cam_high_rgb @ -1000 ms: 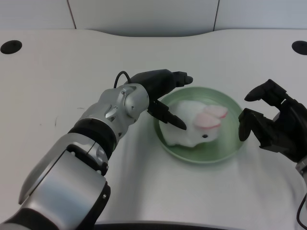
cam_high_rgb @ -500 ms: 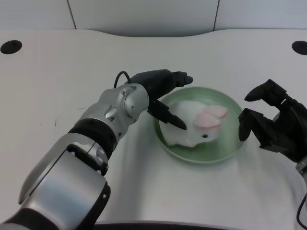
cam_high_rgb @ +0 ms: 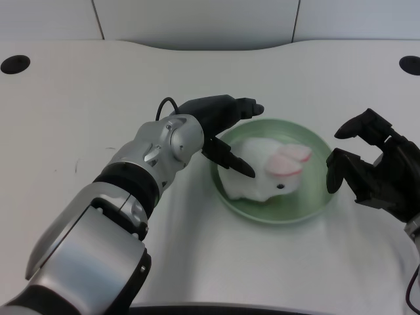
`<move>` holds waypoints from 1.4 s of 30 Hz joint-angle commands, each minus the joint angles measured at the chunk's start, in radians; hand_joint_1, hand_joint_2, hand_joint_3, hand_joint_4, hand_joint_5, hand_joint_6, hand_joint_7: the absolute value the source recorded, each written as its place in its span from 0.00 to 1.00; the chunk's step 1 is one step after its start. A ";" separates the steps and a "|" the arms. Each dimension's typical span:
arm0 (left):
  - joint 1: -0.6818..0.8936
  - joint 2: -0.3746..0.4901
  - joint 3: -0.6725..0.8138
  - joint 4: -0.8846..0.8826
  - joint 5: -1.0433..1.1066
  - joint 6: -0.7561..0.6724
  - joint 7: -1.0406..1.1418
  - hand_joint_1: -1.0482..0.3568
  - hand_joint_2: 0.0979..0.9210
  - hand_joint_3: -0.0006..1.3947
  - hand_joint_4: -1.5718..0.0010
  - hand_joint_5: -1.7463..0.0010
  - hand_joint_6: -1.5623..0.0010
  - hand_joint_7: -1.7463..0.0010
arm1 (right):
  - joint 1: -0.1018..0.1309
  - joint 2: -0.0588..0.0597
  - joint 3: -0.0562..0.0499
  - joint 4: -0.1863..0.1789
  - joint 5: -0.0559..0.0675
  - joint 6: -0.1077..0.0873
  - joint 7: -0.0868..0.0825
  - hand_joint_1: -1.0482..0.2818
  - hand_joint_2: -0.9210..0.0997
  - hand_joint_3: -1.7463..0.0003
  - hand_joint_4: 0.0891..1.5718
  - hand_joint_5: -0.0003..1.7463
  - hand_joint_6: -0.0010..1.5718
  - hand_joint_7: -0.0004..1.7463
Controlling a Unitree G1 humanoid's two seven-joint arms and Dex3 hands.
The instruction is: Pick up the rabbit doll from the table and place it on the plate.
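Your left hand (cam_high_rgb: 220, 125) sits at the far-left rim of the plate (cam_high_rgb: 315, 147), reached in from the lower left on its silver forearm (cam_high_rgb: 154, 154). Its fingers (cam_high_rgb: 235, 164) are spread apart and released, grasping nothing: one dark finger stretches out along the far rim of the plate, and another points down and right, with its tip just at the rabbit doll's (cam_high_rgb: 262, 172) rump. You cannot tell from this view whether that tip actually touches the doll or only lies close over it.

The rabbit doll lies inside the green plate, resting on the dish's left half, nearer the front rim than the back. It is white, with two pink ears laid back over its head toward the right, and a small dark eye faces you on its near side. Its body lies low and flat, not upright.

The plate stands on the white bench (cam_high_rgb: 85, 92), right of centre in your view. A thin black cable (cam_high_rgb: 164, 105) loops up from behind your wrist. Two dark round holes mark the bench's far corners, one at the left (cam_high_rgb: 14, 63) and one at the right (cam_high_rgb: 410, 64).
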 commanded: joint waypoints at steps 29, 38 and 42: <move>0.253 0.173 0.268 -0.317 -0.284 -0.027 -0.115 0.15 0.90 0.01 0.90 0.99 0.84 0.99 | 0.006 -0.029 -0.006 -0.007 -0.005 -0.003 -0.023 0.51 0.43 0.49 0.45 1.00 0.39 0.87; 1.084 0.190 0.752 -1.021 -0.847 0.070 -0.174 0.40 1.00 0.36 0.33 0.06 0.45 0.08 | -0.026 -0.065 -0.019 0.009 -0.009 0.020 -0.054 0.50 0.41 0.49 0.47 1.00 0.39 0.91; 1.113 0.192 0.751 -1.113 -0.882 0.142 -0.166 0.38 1.00 0.34 0.33 0.05 0.44 0.09 | -0.034 -0.063 -0.016 0.020 -0.010 0.008 -0.062 0.49 0.40 0.49 0.47 1.00 0.39 0.92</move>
